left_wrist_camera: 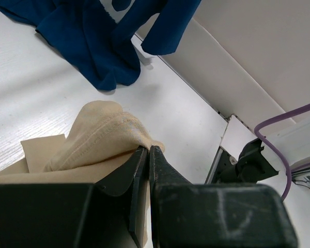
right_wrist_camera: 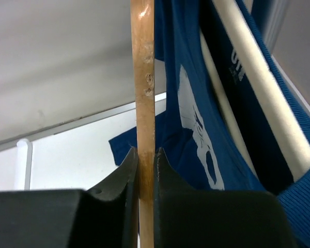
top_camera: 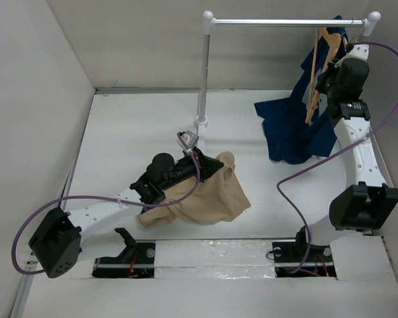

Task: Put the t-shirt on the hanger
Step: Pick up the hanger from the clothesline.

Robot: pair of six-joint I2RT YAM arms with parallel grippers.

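The tan t-shirt (top_camera: pixel 209 199) lies crumpled on the table in front of the left arm. My left gripper (top_camera: pixel 211 167) is shut on a bunched edge of it, holding that edge well above the table. In the left wrist view the jaws (left_wrist_camera: pixel 148 151) pinch a seamed fold of the t-shirt (left_wrist_camera: pixel 93 137). The wooden hanger (top_camera: pixel 316 83) hangs from the rack rail at the far right. My right gripper (top_camera: pixel 325 74) is shut on one of its bars. In the right wrist view the hanger bar (right_wrist_camera: pixel 143 77) stands upright between the closed gripper (right_wrist_camera: pixel 145 155).
A white garment rack has a pole (top_camera: pixel 204 73) at centre back and a rail (top_camera: pixel 285 22) running right. A dark blue t-shirt with white print (top_camera: pixel 292 129) hangs from the rail behind the hanger, its hem on the table. It also shows in both wrist views (left_wrist_camera: pixel 93 46) (right_wrist_camera: pixel 196 103).
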